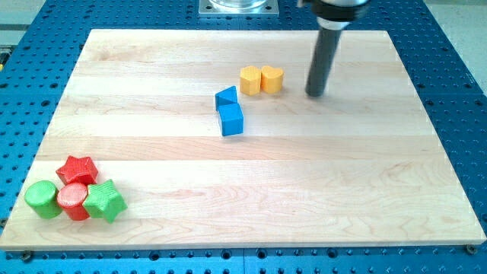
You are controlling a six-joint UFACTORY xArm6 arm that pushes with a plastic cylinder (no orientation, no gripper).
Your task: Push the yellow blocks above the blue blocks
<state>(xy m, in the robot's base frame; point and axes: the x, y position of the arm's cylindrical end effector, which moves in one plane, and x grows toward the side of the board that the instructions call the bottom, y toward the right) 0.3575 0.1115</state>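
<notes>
While the two yellow blocks, a yellow hexagon [250,80] and a yellow heart-shaped block [272,79], sit touching side by side near the top of the desk [365,190], the tip [315,93] is seen just to their 3 o'clock, apart from them. No claw is fitted, so no open or closed state can be told. The blue triangular block [226,97] and blue cube [231,119] lie at about 7 o'clock from the yellow pair. The approach step is judged to be in hand. A push toward 9 o'clock is called for, so that the yellows are carried directly above the blues. Red and green blocks at the bottom-left corner are left aside.
</notes>
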